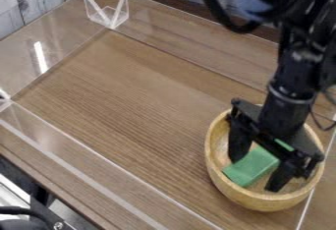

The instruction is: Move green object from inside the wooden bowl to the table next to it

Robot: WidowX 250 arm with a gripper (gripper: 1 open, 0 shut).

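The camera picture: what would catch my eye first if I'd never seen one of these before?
Probably the big dark gripper, open and reaching down into the wooden bowl at the lower right. Next comes the bright green block in the bowl, partly hidden by the gripper. Behind and to the left, the brown table stretches out with its wood grain.
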